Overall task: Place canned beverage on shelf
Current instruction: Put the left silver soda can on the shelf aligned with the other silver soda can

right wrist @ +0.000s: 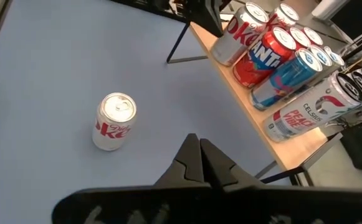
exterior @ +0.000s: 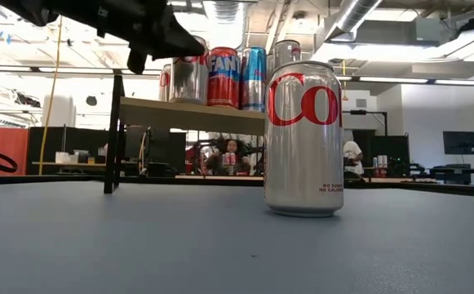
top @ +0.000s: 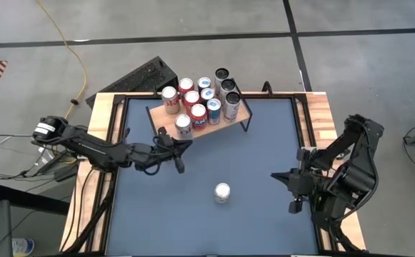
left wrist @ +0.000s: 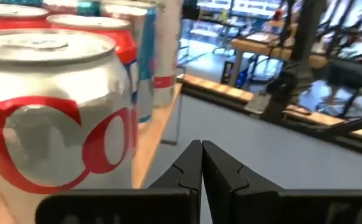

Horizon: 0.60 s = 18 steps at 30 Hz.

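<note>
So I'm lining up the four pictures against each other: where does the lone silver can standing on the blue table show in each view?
High view: the lone silver can stands on the mat's lower middle, apart from the shelf.
Low view: big, right of centre, shelf behind it.
Left wrist view: not in it; the big can there stands on the shelf.
Right wrist view: left of centre.
Shared landmark: the shelf with its row of cans.

Robotics lab, exposed ceiling ducts [exterior: 359, 16], workbenches [exterior: 432, 181]
</note>
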### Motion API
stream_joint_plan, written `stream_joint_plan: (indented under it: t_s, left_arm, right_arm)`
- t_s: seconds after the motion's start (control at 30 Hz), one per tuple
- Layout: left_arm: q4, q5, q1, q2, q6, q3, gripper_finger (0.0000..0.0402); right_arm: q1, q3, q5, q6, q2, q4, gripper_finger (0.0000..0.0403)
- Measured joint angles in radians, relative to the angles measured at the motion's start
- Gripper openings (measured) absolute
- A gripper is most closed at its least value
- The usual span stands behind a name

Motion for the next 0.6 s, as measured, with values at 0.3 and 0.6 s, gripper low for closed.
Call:
stream_joint_plan:
  t_s: [0.3,0.6]
  left_arm:
    - [-0.024,-0.101,0.004,-0.002,-0.022,0.008,0.0000]
    - [-0.035,-0.157,0.017,-0.002,-0.033,0.008,0.0000]
  right_arm:
    - [0.000,0.000,0.010,-0.007,0.000,0.004,0.0000]
    - [0.000,0.000,0.011,-0.008,0.000,0.004,0.0000]
